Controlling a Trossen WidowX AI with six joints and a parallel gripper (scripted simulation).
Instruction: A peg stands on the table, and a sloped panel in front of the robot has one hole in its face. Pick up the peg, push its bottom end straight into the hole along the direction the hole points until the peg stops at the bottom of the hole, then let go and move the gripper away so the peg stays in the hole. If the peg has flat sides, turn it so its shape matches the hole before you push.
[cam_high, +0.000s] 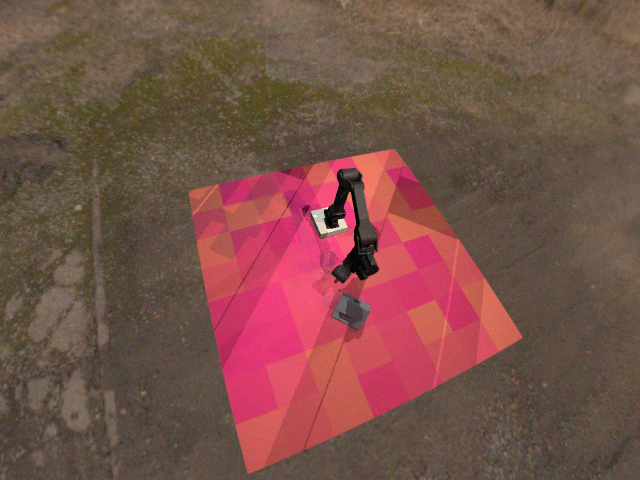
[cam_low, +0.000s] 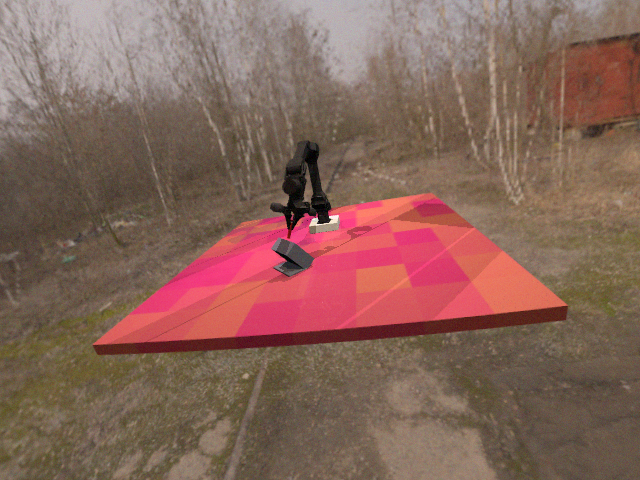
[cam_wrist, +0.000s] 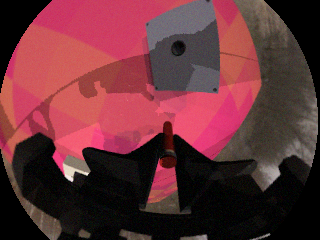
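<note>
Black claw (cam_wrist: 168, 167) clenched on thin red peg (cam_wrist: 168, 140); tip short of round hole (cam_wrist: 178, 47) in grey sloped panel (cam_wrist: 183, 47); misaligned axis risks jamming at rim.

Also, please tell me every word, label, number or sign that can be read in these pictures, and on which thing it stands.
None can be read in any view.
Sloped panel: plain grey face with one round hole, no marking.
Peg: plain red, held in the shut gripper, no label.
Red building: too blurred to show any sign.
</note>
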